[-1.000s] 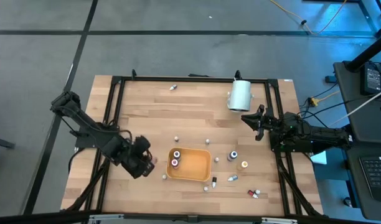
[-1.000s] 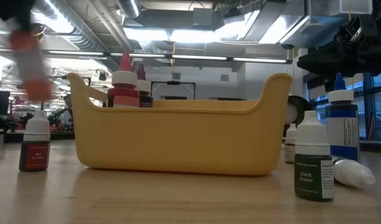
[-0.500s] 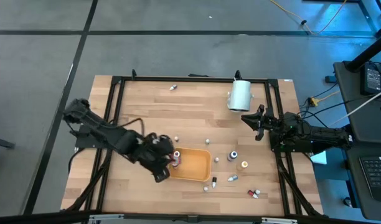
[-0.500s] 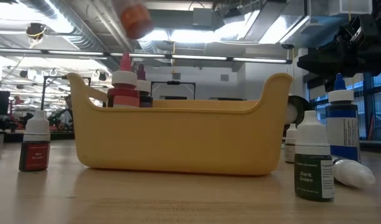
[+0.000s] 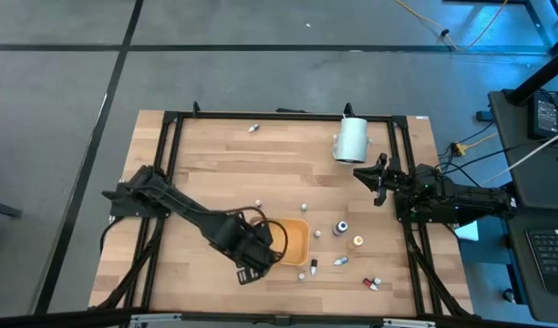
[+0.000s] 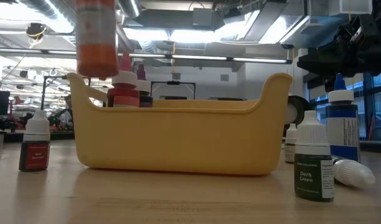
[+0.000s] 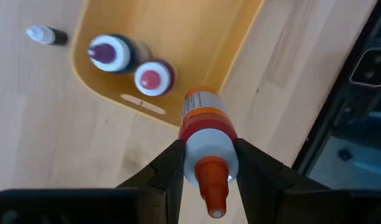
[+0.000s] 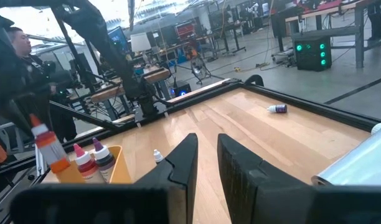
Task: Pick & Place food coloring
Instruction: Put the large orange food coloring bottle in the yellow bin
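Inside the yellow plastic tray (image 7: 197, 43), two upright dropper bottles, purple-capped (image 7: 108, 53) and red-capped (image 7: 152, 79), crowd one end; the rest of its floor lies bare. The left gripper (image 7: 207, 163), clamping an orange-capped bottle (image 7: 206, 146), hangs over the tray's rim beside them.

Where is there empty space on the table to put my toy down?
The far middle of the table, between the white cylinder and the lone far-edge bottle, is bare. It is crowded around the yellow tray, where the left claw holds an orange bottle.
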Controlling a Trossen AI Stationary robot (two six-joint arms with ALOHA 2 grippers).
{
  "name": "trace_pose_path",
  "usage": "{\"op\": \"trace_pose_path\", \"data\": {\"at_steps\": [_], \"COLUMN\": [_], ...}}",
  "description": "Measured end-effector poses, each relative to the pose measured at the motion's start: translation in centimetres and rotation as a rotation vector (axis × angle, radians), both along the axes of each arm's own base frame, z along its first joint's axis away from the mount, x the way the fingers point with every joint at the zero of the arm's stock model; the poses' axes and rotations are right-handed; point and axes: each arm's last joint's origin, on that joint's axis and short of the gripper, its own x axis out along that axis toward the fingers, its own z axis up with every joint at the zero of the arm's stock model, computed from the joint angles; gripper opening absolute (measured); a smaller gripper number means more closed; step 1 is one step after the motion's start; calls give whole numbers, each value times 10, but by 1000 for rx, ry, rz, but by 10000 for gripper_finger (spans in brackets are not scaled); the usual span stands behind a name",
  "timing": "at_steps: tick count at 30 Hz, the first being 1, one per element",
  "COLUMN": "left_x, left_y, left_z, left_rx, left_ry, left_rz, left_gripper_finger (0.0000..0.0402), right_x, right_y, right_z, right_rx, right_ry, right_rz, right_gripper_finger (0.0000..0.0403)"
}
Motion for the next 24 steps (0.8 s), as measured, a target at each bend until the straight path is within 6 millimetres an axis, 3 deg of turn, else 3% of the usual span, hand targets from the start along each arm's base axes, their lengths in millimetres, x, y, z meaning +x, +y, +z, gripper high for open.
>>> {"op": "trace_pose_path", "data": {"at_steps": [8,24], "left_x": [12,22], "left_y": [6,16], "left_z": [-16,-24], "left_rx": [23,18], "left_ry": [43,61], "left_rz": [21,56], "left_gripper_finger": [114,114], "right_x": [0,0], "right_y": [0,0], "right_z": [0,0], "right_rx": [0,0], "right_ry": [0,0], "right_rz": [1,9], "right_gripper_finger": [65,65]}}
